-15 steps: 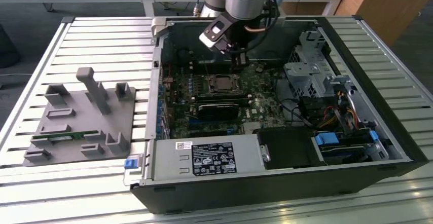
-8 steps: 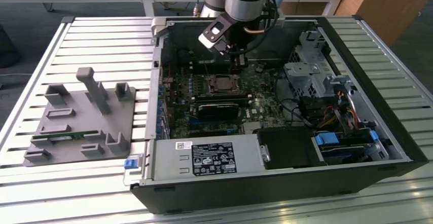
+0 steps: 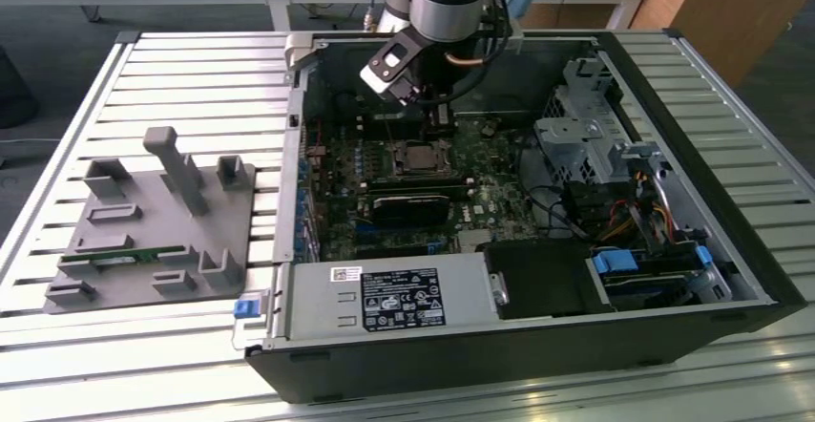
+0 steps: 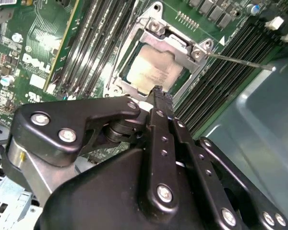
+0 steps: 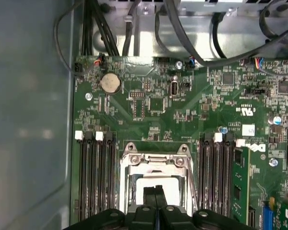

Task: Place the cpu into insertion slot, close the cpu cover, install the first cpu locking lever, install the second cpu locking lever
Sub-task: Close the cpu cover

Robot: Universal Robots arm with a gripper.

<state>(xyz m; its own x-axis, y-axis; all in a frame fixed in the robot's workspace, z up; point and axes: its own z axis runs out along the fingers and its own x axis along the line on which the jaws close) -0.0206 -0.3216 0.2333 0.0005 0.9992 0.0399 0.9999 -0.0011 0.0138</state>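
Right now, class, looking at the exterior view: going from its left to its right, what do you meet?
Grey fixture plate → insertion slot on the green board → silver drive cage → case's black side wall.

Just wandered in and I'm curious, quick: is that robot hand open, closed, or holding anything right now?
Hand: closed, fingertips together with nothing held between them, positioned over the cpu.
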